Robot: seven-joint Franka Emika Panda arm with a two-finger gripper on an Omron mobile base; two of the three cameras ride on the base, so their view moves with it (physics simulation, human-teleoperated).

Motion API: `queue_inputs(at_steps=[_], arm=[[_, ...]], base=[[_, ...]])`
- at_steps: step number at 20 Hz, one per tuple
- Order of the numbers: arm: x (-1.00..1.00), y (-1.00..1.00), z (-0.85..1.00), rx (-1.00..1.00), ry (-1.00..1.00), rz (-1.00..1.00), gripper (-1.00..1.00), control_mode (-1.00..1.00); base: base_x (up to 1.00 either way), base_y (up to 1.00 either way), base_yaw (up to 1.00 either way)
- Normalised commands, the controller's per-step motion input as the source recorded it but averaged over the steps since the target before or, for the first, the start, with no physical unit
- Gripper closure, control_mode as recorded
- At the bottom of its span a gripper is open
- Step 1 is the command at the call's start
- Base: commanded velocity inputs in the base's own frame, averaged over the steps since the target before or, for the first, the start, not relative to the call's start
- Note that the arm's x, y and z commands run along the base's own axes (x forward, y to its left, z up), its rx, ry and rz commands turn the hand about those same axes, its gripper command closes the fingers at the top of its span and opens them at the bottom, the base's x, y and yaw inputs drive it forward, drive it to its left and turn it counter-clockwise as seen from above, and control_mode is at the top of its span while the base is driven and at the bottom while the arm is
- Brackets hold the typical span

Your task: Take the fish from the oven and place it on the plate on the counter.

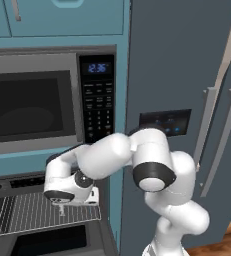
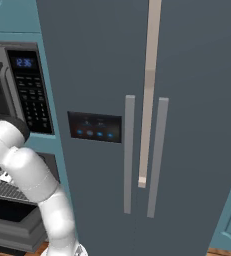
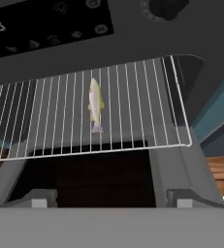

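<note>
From the left base camera we see the white arm folded low, its gripper [image 1: 62, 206] pointing down over the wire rack [image 1: 42, 212] that is pulled out of the open oven [image 1: 17, 182]. The fingers are small and partly lost against the rack wires there, so the gap between them is hard to read from this side. In the hand camera the two dark fingertips [image 3: 36, 197] stand far apart at the lower corners (jaws wide open, nothing between them).

The fish [image 3: 95, 105] lies on the rack in the hand camera, lengthwise along the wires and roughly mid-rack, apart from both fingertips. In the left base view we cannot make it out; the hand covers that part of the rack.

The oven's dark control strip [image 3: 50, 22] runs above the rack, cut off by the frame at the top. Below the rack the oven door [image 1: 52, 240] hangs open, its lower part cropped.

Above the oven sits the microwave [image 1: 37, 100] with its keypad and blue clock. From the right base camera the grey fridge [image 2: 152, 125] takes most of the picture, and the arm's elbow blocks part of the oven.
</note>
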Motion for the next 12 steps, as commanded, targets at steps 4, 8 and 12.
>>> queue_inputs(at_steps=[4, 8, 12], arm=[[-0.27, 0.34, 0.23, -0.10, -0.01, -0.21, -1.00, -1.00], [-0.29, 0.43, 0.02, -0.13, 0.00, -0.17, -1.00, -1.00], [-0.19, 0.39, 0.20, -0.18, -0.01, -0.07, -1.00, -1.00]], base=[[0.00, 0.00, 0.00], [0.00, 0.00, 0.00], [0.00, 0.00, 0.00]])
